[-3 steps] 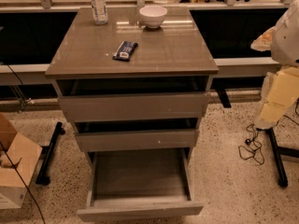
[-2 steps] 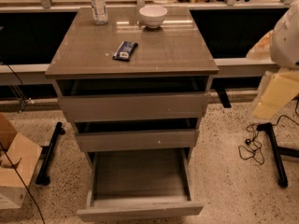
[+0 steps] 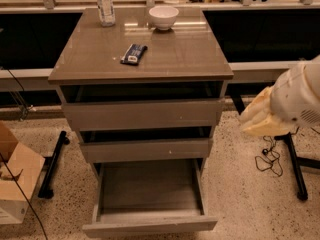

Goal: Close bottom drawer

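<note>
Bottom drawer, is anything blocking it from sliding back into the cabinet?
Nothing visible does: the bottom drawer looks empty and its path in is open. The pincer hangs right of the cabinet, apart from it.

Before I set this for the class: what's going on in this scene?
A robot is facing a grey three-drawer cabinet that it has to close up. The bottom drawer is pulled far out, and nothing shows inside it. The gripper hangs to the right of the cabinet, apart from it and well above that drawer, so the push has not begun. On the cabinet top stand a plastic bottle and a white bowl, and a dark snack packet lies there.
</note>
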Tool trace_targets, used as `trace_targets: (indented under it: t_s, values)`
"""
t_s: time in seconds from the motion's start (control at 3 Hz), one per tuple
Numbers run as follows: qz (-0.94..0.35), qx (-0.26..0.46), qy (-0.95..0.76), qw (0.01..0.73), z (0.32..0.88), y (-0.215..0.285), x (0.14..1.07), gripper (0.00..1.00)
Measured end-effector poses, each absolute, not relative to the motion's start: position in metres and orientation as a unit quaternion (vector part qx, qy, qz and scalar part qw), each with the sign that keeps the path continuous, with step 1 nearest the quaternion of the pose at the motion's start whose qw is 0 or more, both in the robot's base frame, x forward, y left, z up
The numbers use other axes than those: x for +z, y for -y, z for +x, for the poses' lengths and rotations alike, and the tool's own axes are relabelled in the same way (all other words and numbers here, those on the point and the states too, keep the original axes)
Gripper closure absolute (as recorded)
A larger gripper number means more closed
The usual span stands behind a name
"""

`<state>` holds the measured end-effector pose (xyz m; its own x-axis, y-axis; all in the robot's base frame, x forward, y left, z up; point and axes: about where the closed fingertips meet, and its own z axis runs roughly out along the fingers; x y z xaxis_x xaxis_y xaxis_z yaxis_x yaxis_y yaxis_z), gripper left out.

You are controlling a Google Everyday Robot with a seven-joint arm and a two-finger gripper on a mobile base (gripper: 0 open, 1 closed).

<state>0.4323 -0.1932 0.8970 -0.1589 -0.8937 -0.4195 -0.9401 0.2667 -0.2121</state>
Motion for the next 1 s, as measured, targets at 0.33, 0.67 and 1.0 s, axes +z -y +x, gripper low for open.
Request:
trace_targets:
  t_s: [0.33,0.67,1.0]
  values:
    - [-0.575,0.140,-0.755,0.282,0.440,0.175,0.826,0.91]
    - [-0.548,0.228,-0.755,0.279,0.449,0.154,0.753,1.00]
    - [-0.541,0.245,-0.757,0.272,0.451,0.153,0.734,1.00]
